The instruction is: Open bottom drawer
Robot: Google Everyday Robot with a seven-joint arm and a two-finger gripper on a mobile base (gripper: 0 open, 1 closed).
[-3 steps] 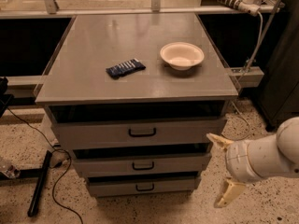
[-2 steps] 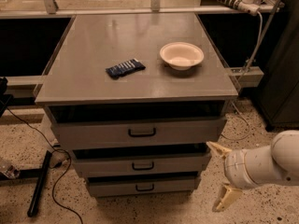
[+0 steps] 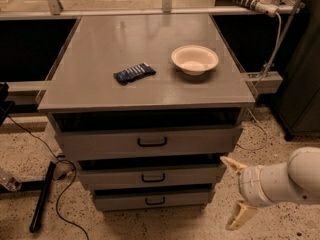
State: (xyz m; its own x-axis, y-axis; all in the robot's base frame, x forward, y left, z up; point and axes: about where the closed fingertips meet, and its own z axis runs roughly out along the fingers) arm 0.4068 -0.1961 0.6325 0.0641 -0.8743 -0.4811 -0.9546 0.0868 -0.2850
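Observation:
The bottom drawer (image 3: 152, 199) is the lowest, narrowest grey front of the cabinet, with a small black loop handle (image 3: 155, 201). It stands about flush with the drawers above. My gripper (image 3: 234, 193) is at the lower right, to the right of the cabinet at the height of the lower drawers. Its two cream fingers (image 3: 231, 163) are spread wide apart and hold nothing. It is apart from the drawer and its handle.
The middle drawer (image 3: 150, 175) and the top drawer (image 3: 150, 141) sit above. On the cabinet top (image 3: 100, 91) lie a dark blue snack packet (image 3: 134, 73) and a white bowl (image 3: 194, 59). A black pole (image 3: 41, 196) and cables lie on the floor at the left.
My arm has shifted slightly lower and to the left, toward the cabinet's right side. The fingers stay spread. The drawers have not moved.

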